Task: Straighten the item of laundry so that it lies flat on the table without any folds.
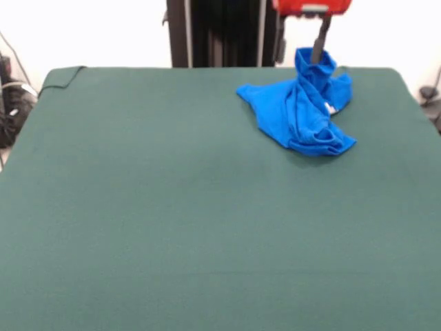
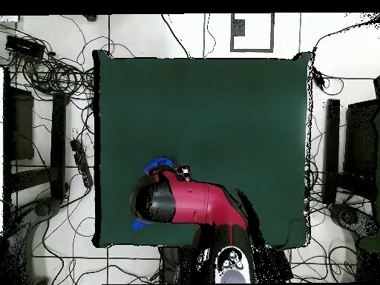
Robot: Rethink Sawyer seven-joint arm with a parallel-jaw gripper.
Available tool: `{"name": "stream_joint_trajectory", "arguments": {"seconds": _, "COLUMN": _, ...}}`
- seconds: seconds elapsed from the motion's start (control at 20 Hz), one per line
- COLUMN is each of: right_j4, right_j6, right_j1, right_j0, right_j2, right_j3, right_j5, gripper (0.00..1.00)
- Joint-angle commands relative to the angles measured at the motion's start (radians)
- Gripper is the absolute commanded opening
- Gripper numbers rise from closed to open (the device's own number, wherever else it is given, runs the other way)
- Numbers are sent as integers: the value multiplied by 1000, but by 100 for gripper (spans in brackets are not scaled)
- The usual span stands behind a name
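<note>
The item of laundry (image 1: 298, 114) is a bright blue T-shirt, crumpled in a heap near the far right corner of the table (image 1: 172, 207). A small white tag (image 1: 331, 108) shows in its folds. In the front view my gripper (image 1: 317, 55) comes down from above, and its dark fingers (image 1: 320, 38) are open at a peak of fabric that stands higher than the rest of the heap. In the overhead view the red arm (image 2: 197, 204) covers most of the shirt. Only blue edges (image 2: 158, 163) show beside it, near the table's (image 2: 223, 111) lower left part.
The shirt lies close to the table's far edge and right side in the front view. Cables and dark stands (image 2: 56, 133) crowd the floor around the table. The robot's black pedestal (image 1: 220, 33) rises behind the far edge.
</note>
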Motion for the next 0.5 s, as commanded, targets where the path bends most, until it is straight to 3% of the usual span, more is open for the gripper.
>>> {"name": "stream_joint_trajectory", "arguments": {"seconds": 0.05, "right_j4": 29, "right_j6": 179, "right_j1": 128, "right_j0": 11, "right_j2": 58, "right_j3": -93, "right_j5": -28, "gripper": 100}}
{"name": "stream_joint_trajectory", "arguments": {"seconds": 0.5, "right_j4": 49, "right_j6": 207, "right_j1": 89, "right_j0": 45, "right_j2": 49, "right_j3": -79, "right_j5": 32, "gripper": 100}}
